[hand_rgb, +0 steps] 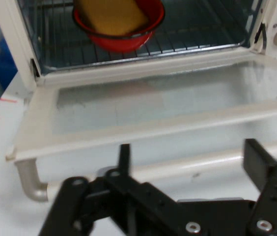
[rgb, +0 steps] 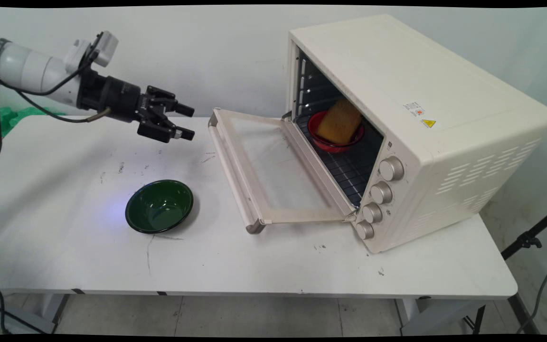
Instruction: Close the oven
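The hand [rgb: 183,122] hangs above the far left part of the white surface [rgb: 254,266], fingers spread and holding nothing, pointed toward the oven door [rgb: 273,171]. That door is folded down flat, its handle [hand_rgb: 29,181] just short of the fingertips [hand_rgb: 256,156]. The cream toaster oven [rgb: 411,123] stands on the right. Inside, on the wire rack [rgb: 349,171], sits a red bowl [rgb: 333,140] carrying a yellow sponge-like block [rgb: 339,122]. A green bowl [rgb: 159,205] rests upright on the surface, nearer than the hand and well apart from it.
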`<state>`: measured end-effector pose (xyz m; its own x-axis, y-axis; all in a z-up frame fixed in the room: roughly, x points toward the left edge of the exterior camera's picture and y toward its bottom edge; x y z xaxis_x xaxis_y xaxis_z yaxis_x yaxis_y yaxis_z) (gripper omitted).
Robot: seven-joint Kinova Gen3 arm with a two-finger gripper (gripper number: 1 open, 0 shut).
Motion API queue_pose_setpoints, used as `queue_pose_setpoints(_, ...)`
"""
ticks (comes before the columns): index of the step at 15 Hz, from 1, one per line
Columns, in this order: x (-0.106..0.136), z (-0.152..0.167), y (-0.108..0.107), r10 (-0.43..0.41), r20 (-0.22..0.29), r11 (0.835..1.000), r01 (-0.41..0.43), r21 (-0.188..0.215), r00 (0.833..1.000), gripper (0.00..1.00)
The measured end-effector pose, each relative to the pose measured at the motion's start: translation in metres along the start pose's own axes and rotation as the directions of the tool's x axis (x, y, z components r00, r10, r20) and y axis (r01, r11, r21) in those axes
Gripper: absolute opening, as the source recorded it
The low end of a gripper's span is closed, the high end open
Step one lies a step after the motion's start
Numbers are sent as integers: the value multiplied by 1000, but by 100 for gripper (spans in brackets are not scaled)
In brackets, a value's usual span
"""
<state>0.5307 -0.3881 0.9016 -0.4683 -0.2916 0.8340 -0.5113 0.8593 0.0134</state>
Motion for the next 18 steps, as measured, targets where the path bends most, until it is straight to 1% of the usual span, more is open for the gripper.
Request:
queue_pose_setpoints(1, -3, -3, 0, -2, 6, 1000, 2, 1, 1000, 0)
queue_pose_setpoints(3, -7, -6, 0, -5, 19, 1000, 5, 5, 1000, 0)
queue_pose_setpoints(5, -12, -7, 0, -11, 44, 1000, 10, 15, 999, 0)
queue_pose_setpoints(9, -19, 1, 1, -28, 89, 999, 25, 33, 996, 0)
queue_pose_setpoints(11, -22, 9, 2, -37, 111, 999, 33, 42, 993, 0)
queue_pose_setpoints(15, -31, 39, 7, -64, 162, 997, 56, 58, 985, 0)
queue_pose_setpoints(18, -35, 63, 10, -78, 186, 996, 68, 61, 979, 0)
